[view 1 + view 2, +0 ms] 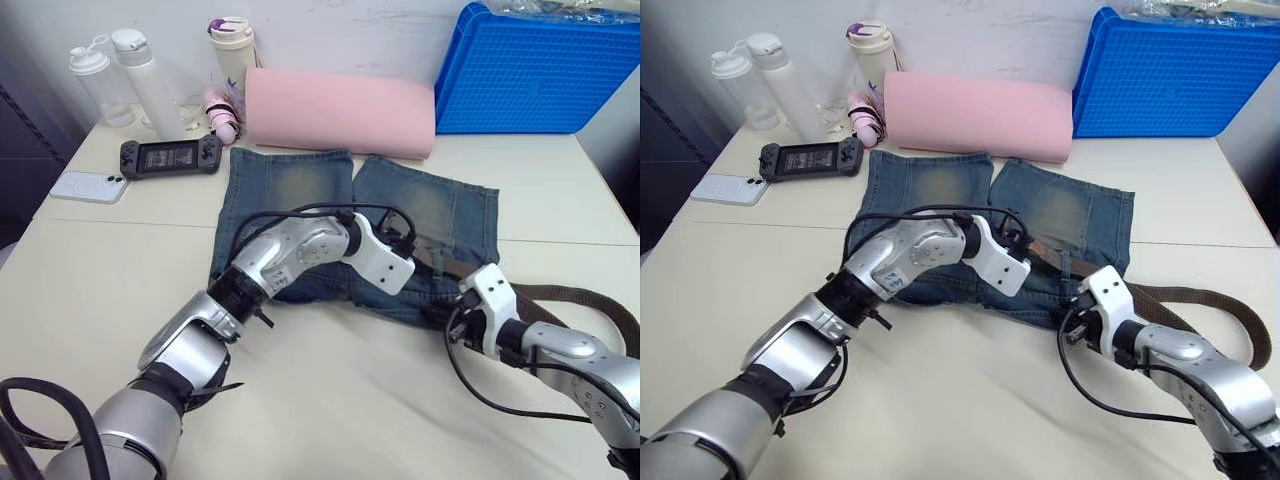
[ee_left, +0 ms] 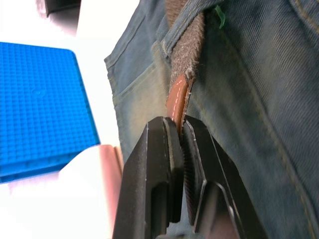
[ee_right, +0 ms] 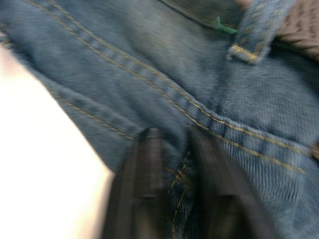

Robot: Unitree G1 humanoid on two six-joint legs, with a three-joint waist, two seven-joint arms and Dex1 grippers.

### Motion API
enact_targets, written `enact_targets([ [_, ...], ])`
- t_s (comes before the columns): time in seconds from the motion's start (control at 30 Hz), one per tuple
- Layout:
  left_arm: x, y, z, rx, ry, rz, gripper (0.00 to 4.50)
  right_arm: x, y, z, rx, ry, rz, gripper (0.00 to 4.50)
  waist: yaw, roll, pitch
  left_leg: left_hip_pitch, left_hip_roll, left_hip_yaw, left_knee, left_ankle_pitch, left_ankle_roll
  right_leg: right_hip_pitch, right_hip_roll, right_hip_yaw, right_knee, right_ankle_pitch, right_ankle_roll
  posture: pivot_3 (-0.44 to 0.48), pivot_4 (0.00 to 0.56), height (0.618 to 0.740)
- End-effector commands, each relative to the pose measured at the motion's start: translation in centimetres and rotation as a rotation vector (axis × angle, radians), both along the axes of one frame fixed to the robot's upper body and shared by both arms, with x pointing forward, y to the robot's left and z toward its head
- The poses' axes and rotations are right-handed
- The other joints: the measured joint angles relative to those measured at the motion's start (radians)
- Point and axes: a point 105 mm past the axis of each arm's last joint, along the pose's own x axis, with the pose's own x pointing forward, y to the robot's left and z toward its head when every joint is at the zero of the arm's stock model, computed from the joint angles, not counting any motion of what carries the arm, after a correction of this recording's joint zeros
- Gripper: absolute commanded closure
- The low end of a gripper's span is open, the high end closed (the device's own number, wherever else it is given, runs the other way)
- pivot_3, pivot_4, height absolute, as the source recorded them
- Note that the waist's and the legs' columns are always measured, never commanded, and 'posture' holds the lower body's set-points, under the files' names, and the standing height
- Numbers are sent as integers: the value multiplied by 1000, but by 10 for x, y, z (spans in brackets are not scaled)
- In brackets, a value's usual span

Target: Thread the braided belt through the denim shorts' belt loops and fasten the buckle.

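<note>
I can read no writing or brand on anything here; the handheld console's (image 1: 169, 156) screen shows marks too small to make out. Counting instead: one pair of denim shorts (image 1: 300, 190), one braided belt (image 1: 590, 296), one pink roll (image 1: 340, 112), one blue crate (image 1: 535, 72), one white phone (image 1: 89, 186), one clear bottle and one white bottle at the table's far left and one cream tumbler beside the pink roll.

The shorts lie flat in the middle of the table, just in front of the pink roll, waistband toward me; the belt trails off to my right in a loop on the tabletop and runs in along the waistband.

My left gripper (image 2: 180, 130) is pressed together on the belt's tan leather tip (image 2: 177, 99) — the woven strap behind it passes under a belt loop (image 2: 185, 20); a small green thread (image 2: 220, 16) sits beside that loop.

My right gripper (image 3: 172, 137) rests on the denim at the waistband edge, its fingers (image 3: 145, 164) a little apart with a fold of stitched seam between them; whether they truly grip the cloth I cannot tell — the same belt loop (image 3: 254, 30) lies just ahead of them.
</note>
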Motion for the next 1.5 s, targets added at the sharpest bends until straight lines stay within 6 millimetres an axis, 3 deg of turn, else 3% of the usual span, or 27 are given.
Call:
enact_targets([
  [0.03,1,18,36,-34,-58,27,4500,-11,-19,-46,-81,202,-50,4466,0,-2,-1,0,0,0,0,0,0,1,0,0,0,0,0,0,150,740],
  [0.3,13,80,36,13,-58,176,4500,-5,-13,-53,-70,240,-14,4466,-8,-14,-9,4,1,-1,0,-1,-1,3,1,0,0,0,0,0,150,740],
  [0.5,5,101,21,1,-2,217,4500,-5,-11,-53,-63,242,-10,4466,-12,-20,-13,5,1,-1,0,-1,-2,3,1,0,0,0,0,0,150,740],
  [0.73,-4,110,-3,25,104,238,4500,-6,-13,-41,-51,195,22,4466,-7,-20,-13,4,1,-3,0,-2,-2,4,1,0,0,0,0,0,150,740],
  [0.93,1,108,-13,-20,161,255,4500,-5,-15,-5,-47,52,95,4466,5,-17,-11,3,0,-3,0,-3,-1,3,0,0,0,0,0,0,150,740],
  [1.0,-2,102,-13,-108,247,245,4500,-7,-14,14,-36,7,158,4466,9,-13,-10,2,0,-3,0,-3,-1,2,0,0,0,0,0,0,150,740],
  [1.03,-3,100,-12,-143,276,244,3627,-9,-14,20,-36,-6,180,3550,10,-11,-9,0,-1,-5,0,-3,-1,1,0,-1,0,0,0,0,150,740],
  [1.07,-5,100,-13,-155,306,241,3335,-11,-13,27,-49,-17,219,3220,9,-10,-9,0,-1,-5,0,-3,0,0,-1,-1,0,0,0,0,150,740],
  [1.27,-10,126,-6,-279,476,294,400,-18,3,62,-108,-122,392,108,-3,-6,-6,-2,1,-4,0,-3,0,-1,0,-4,-1,0,0,0,150,740],
  [1.3,-11,129,-3,-318,507,299,21,-19,4,64,-123,-125,408,0,-4,-4,-5,-2,1,-4,0,-3,-1,-1,0,-4,-1,0,0,0,150,740],
  [1.4,-21,140,10,-487,663,297,21,-15,19,67,-242,-226,464,0,-4,-3,-4,-1,1,-4,1,-3,-1,-1,0,-4,0,0,0,0,150,740],
  [1.5,-37,147,12,-563,794,293,21,-13,26,48,-394,-258,523,0,0,-2,-3,-1,1,-5,0,-3,-1,-1,0,-4,0,0,0,0,150,740],
])
